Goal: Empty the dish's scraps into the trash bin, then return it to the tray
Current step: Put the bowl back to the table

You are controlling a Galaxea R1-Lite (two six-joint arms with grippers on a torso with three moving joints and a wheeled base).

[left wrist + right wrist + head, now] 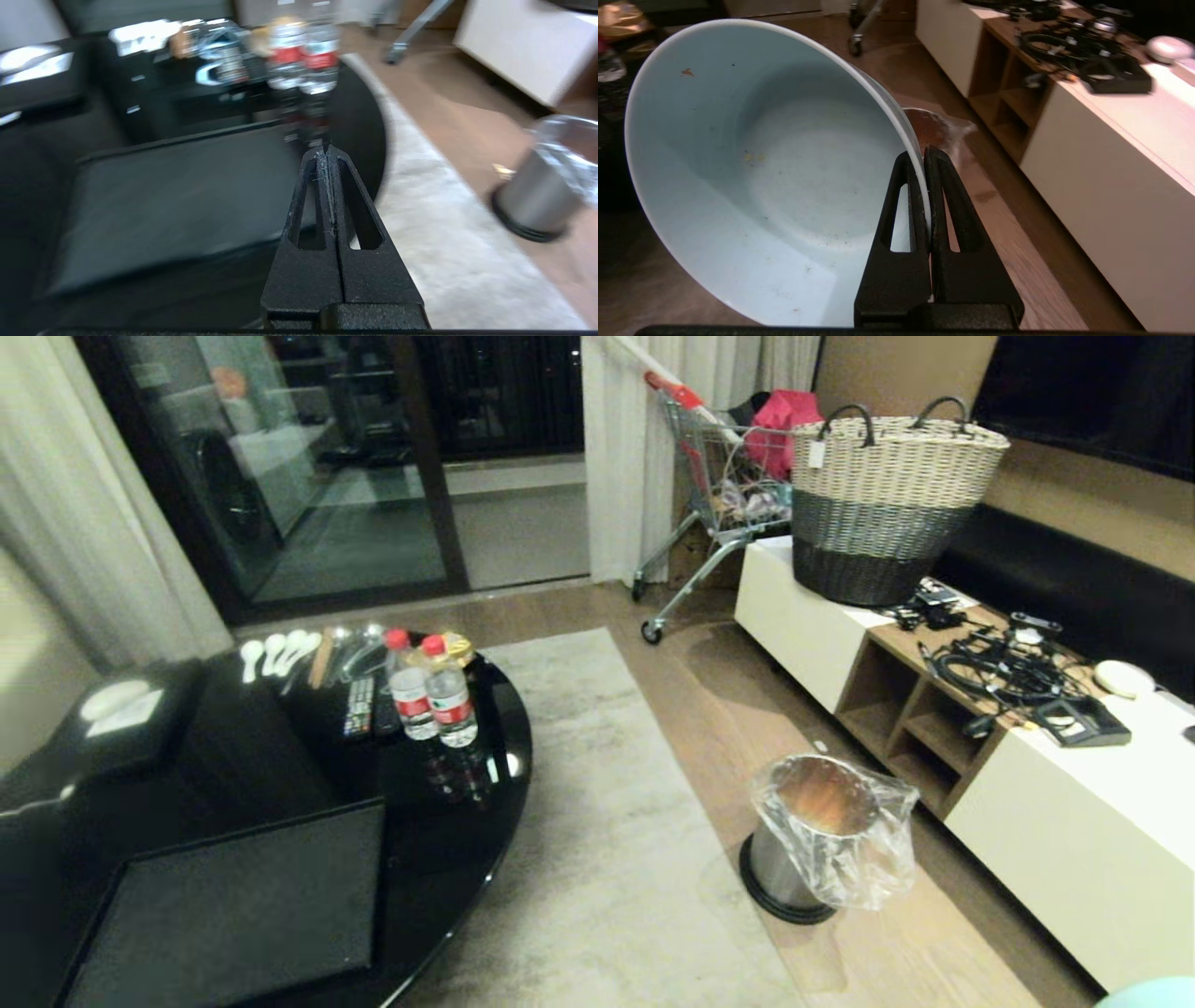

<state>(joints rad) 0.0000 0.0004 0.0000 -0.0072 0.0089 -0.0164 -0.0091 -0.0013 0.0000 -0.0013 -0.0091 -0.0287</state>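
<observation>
Dish pinched at its rim by the right gripper, both black fingers clamped on the thin wall, one inside and one outside. Tilted on its side, smooth pale-blue inside facing the wrist camera, only a few tiny orange and yellowish specks stuck to it. Hangs over bare wood floor, with the trash bin partly hidden just beyond its rim.

Trash bin on the floor at the rug's edge, near the low white cabinet: round shiny metal, black base ring, crinkled clear bag folded over the mouth.

Tray at the near edge of the glossy black round table: flat, rectangular, matte textured black, low rim, bare.

Left gripper with fingers pressed together, holding nothing, above the table's edge beside the tray.

Toward the table's far edge: two clear water bottles with red caps and red-and-white labels, writing too small to read; a remote; a row of white spoons.

On the cabinet: woven two-tone basket with black handles, tangled black cables. Behind, a wire shopping cart with a red handle.
</observation>
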